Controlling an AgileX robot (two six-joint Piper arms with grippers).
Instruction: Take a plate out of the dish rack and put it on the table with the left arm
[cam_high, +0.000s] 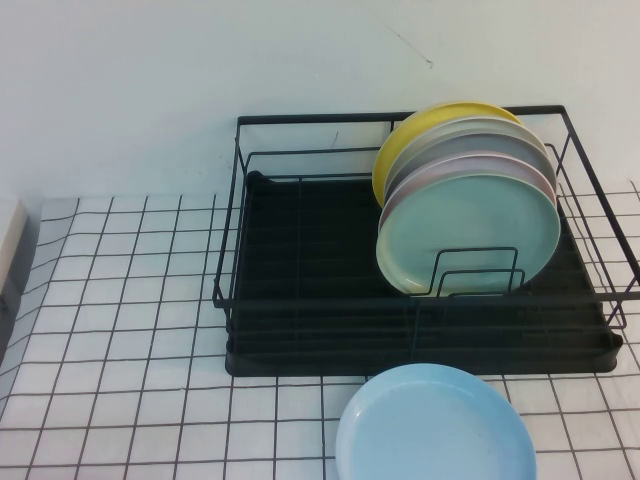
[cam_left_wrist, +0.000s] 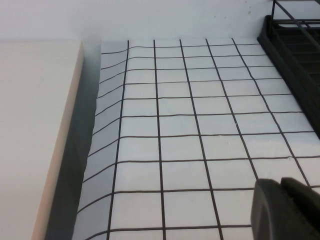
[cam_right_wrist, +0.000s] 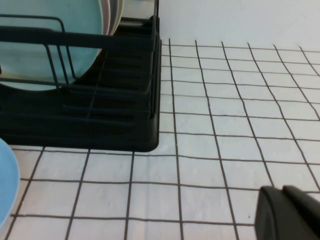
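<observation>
The mint-green plate (cam_high: 468, 232) stands upright at the front of a stack in the dish rack (cam_high: 300, 330), right of frame centre, well apart from both grippers. The left gripper (cam_left_wrist: 287, 210) and the right gripper (cam_right_wrist: 290, 212) hover over the table (cam_high: 120, 330), holding nothing.

no readable text, labels or numbers anywhere

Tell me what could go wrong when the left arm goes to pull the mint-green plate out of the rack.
1. The plate stands tight against a stack of others, so lifting it may drag or tip them.
2. It sits behind a wire divider of the dish rack; a low pull could snag.
3. A sky-blue plate lies on the table in front, crowding the set-down spot.

Only a dark edge of the left hand and right hand shows, each low over the cloth.
</observation>
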